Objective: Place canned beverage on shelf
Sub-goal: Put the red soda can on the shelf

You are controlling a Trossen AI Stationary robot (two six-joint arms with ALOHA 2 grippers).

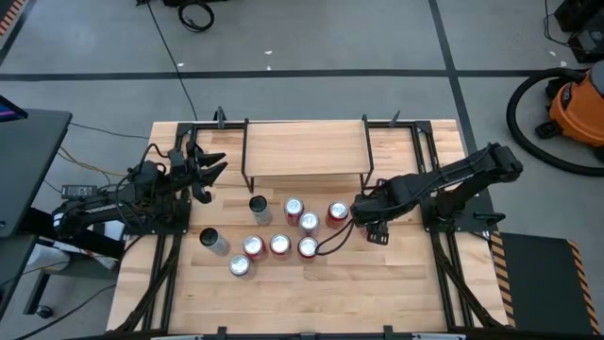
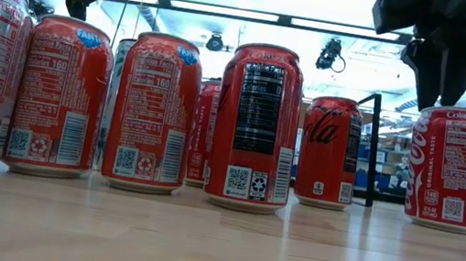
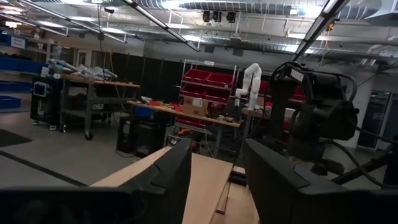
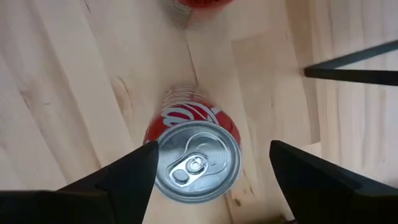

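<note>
Robotics lab or workshop with an open industrial ceiling.

The left wrist view shows exposed ducts and strip lights [image 3: 155, 22] across the upper frame, a workbench [image 3: 99, 84] at left, red parts bins [image 3: 208, 81] on a rack at centre and a white robot arm [image 3: 252, 78] beside them. In the high view, an orange shop vacuum [image 1: 576, 99] stands on the grey floor at upper right.

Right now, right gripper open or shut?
Open. The right gripper hangs above an upright Coke can, fingers spread wider than its lid, not touching.
</note>
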